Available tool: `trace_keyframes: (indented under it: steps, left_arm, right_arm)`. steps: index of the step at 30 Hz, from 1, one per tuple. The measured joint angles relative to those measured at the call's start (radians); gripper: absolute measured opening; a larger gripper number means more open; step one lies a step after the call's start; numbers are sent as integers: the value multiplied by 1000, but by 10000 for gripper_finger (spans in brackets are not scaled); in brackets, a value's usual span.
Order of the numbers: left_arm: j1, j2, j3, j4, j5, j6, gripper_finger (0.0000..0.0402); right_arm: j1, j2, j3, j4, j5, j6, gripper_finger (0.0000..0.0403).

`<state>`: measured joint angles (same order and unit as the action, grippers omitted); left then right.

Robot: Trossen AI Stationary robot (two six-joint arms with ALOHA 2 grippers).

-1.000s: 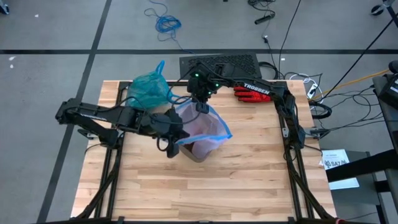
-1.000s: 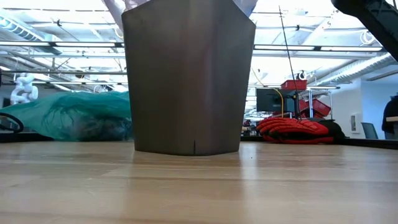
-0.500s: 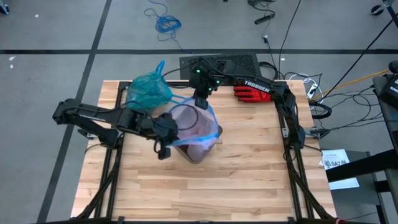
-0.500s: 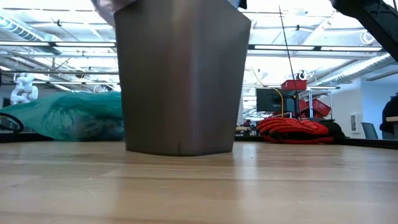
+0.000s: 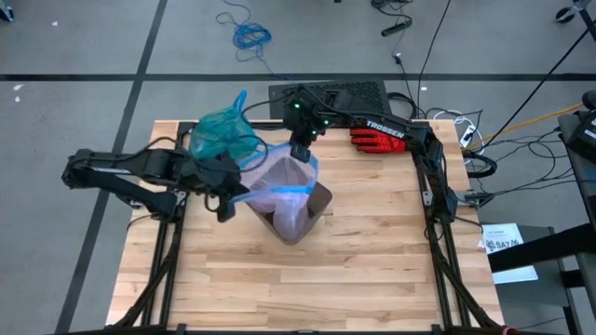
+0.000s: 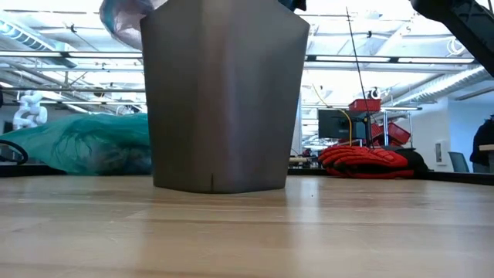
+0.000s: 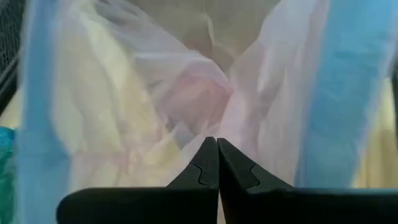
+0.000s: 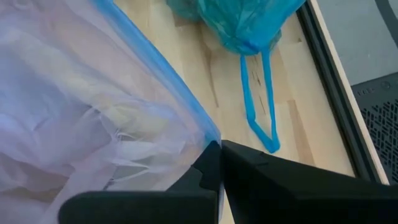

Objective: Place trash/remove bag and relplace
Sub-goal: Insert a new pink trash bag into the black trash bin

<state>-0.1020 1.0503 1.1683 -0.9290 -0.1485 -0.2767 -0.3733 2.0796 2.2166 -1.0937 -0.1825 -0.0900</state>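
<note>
A: Where's the bag (image 5: 223, 135) rn?

B: Teal one's knotted up and full, sitting at the back-left of the counter (image 5: 372, 279), beside the left arm. Blue drawstring loop (image 8: 258, 102) lies flat on the wood. It's already out. What I'm working now is the pink-lilac liner (image 5: 279, 191) w/ the blue edge, going over the grey bin (image 6: 224, 96) mid-counter.

A: Fingers?

B: Both pairs pressed together on the liner. Left gripper (image 7: 217, 163) has pinched film at the rim on the bin's left side, pulling outward. Right gripper (image 8: 217, 163) clamps the blue hem at the back of the bin. Liner mouth is stretched between them.

A: How's it gonna handle?

B: My guess: v. light, floppy, slippery film, no stiffness, tears if I yank. Hem is the place to hold; it's doubled and stronger than the thin wall. Bin itself looks light too, so prob slides if I tug sideways hard.

A: Liner seated?

B: Not fully, imo. Near-right corner of the bin rim looks uncovered from above. Can't see inside well.
</note>
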Motion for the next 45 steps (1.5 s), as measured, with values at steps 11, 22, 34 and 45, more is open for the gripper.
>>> trace_keyframes:
  steps: [11, 22, 34, 45]
  left_arm:
    - [0, -86, 77, 67, -2, -30, 0]
    - [102, 60, 101, 150, 26, 27, 0]
    - [1, 170, 101, 244, 247, 35, 0]
    - [-47, 168, 101, 477, 249, 19, 0]
  right_arm:
    - [6, 0, 0, 21, 0, 21, 0]
    - [9, 0, 0, 20, -1, 0, 0]
    - [8, 0, 0, 17, -4, -34, 0]
    - [-14, 0, 0, 25, -6, -34, 0]
